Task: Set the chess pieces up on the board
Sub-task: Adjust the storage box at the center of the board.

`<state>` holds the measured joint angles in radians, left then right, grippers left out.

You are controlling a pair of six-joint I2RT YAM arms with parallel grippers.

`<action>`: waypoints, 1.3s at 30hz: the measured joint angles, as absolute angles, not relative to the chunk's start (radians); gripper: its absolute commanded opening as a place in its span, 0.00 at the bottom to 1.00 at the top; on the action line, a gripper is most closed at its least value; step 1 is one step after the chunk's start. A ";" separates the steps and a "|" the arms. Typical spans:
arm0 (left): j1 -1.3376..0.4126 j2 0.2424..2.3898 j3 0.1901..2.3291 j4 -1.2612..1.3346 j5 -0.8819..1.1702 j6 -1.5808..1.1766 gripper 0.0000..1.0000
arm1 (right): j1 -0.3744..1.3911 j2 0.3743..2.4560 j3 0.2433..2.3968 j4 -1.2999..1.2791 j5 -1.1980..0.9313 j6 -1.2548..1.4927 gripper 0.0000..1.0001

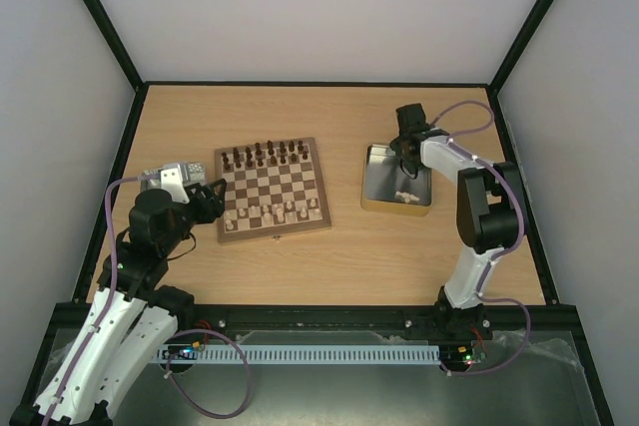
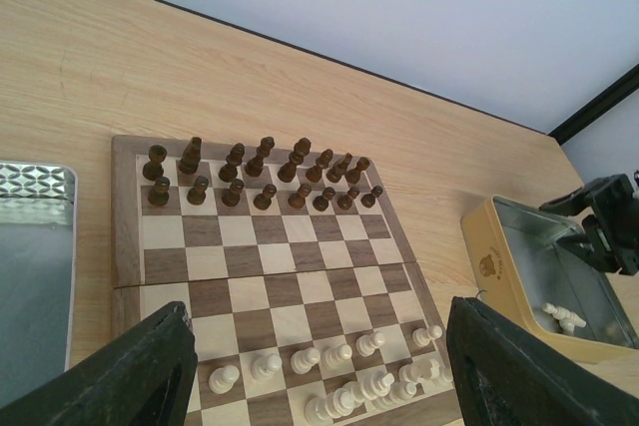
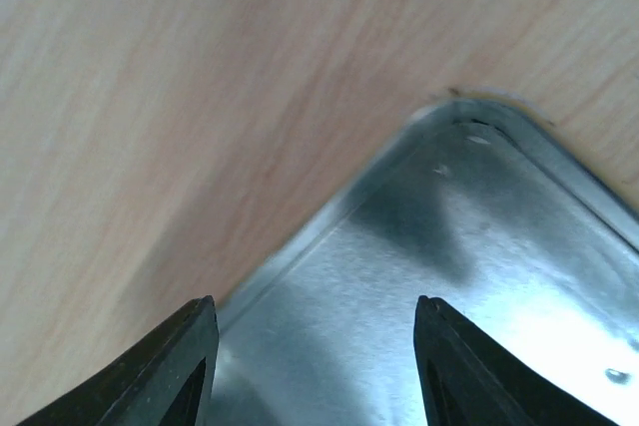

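Few chess pieces (image 1: 404, 197) lie at 6 o'clock in the tin (image 1: 382, 175), so right gripper (image 1: 407, 152), jaws apart & empty, should first move toward them, clear of the back wall; left gripper (image 1: 208, 199) also spread, empty.

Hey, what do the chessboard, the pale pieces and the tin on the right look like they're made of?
The board looks like wood, matte: visible grain, light and dark brown squares. The pale pieces are cream and smooth, probably turned wood, though plastic can't be ruled out. The tin looks like sheet metal: shiny reflective inside, cream-gold coating outside.
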<state>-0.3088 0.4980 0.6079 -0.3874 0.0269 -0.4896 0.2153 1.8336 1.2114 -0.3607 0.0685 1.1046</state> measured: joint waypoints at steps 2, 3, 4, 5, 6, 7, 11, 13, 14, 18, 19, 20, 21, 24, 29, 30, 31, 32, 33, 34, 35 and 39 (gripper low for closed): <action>-0.309 0.498 0.608 -0.387 0.027 -0.490 0.70 | 0.216 1.836 1.233 -0.358 0.069 1.105 0.54; -0.309 0.498 0.608 -0.387 0.027 -0.490 0.70 | 0.216 1.836 1.243 -0.354 0.069 1.105 0.54; -0.309 0.498 0.608 -0.387 0.027 -0.490 0.70 | 0.216 1.836 1.252 -0.350 0.069 1.105 0.54; -0.309 0.498 0.608 -0.387 0.027 -0.490 0.70 | 0.216 1.836 1.256 -0.344 0.068 1.104 0.54; -0.309 0.498 0.608 -0.387 0.027 -0.490 0.70 | 0.216 1.836 1.256 -0.338 0.067 1.104 0.55; -0.309 0.498 0.608 -0.387 0.027 -0.490 0.70 | 0.216 1.836 1.256 -0.334 0.065 1.104 0.55; -0.309 0.498 0.608 -0.387 0.027 -0.490 0.70 | 0.216 1.836 1.256 -0.330 0.067 1.111 0.49; -0.309 0.498 0.608 -0.387 0.027 -0.490 0.70 | 0.215 1.843 1.261 -0.334 0.068 1.123 0.48; -0.309 0.498 0.608 -0.387 0.027 -0.490 0.70 | 0.214 1.851 1.269 -0.336 0.069 1.127 0.48; -0.309 0.498 0.608 -0.387 0.027 -0.490 0.70 | 0.209 1.895 1.299 -0.336 0.077 1.130 0.46; -0.309 0.498 0.608 -0.387 0.027 -0.490 0.70 | 0.209 1.903 1.303 -0.338 0.081 1.130 0.46; -0.309 0.498 0.608 -0.387 0.027 -0.490 0.70 | 0.209 1.909 1.306 -0.340 0.084 1.128 0.45; -0.309 0.498 0.608 -0.387 0.027 -0.490 0.70 | 0.209 1.914 1.309 -0.344 0.086 1.126 0.41; -0.309 0.498 0.608 -0.387 0.027 -0.490 0.70 | 0.209 1.922 1.327 -0.356 0.088 1.111 0.34; -0.309 0.498 0.608 -0.387 0.027 -0.490 0.71 | 0.208 1.943 1.352 -0.361 0.076 1.061 0.32; -0.309 0.498 0.608 -0.387 0.027 -0.490 0.70 | 0.208 1.951 1.358 -0.364 0.069 1.053 0.32; -0.309 0.498 0.608 -0.387 0.027 -0.490 0.71 | 0.208 1.958 1.362 -0.368 0.064 1.042 0.32; -0.309 0.498 0.608 -0.387 0.027 -0.490 0.71 | 0.209 1.962 1.364 -0.367 0.061 1.029 0.31; -0.308 0.498 0.608 -0.387 0.027 -0.490 0.70 | 0.208 1.962 1.364 -0.367 0.056 1.019 0.30; -0.308 0.498 0.608 -0.387 0.027 -0.490 0.71 | 0.208 1.962 1.364 -0.366 0.051 1.008 0.30; -0.308 0.498 0.608 -0.387 0.027 -0.490 0.71 | 0.208 1.962 1.364 -0.365 0.046 0.999 0.29; -0.308 0.498 0.608 -0.387 0.027 -0.490 0.71 | 0.206 1.961 1.364 -0.363 0.024 0.956 0.24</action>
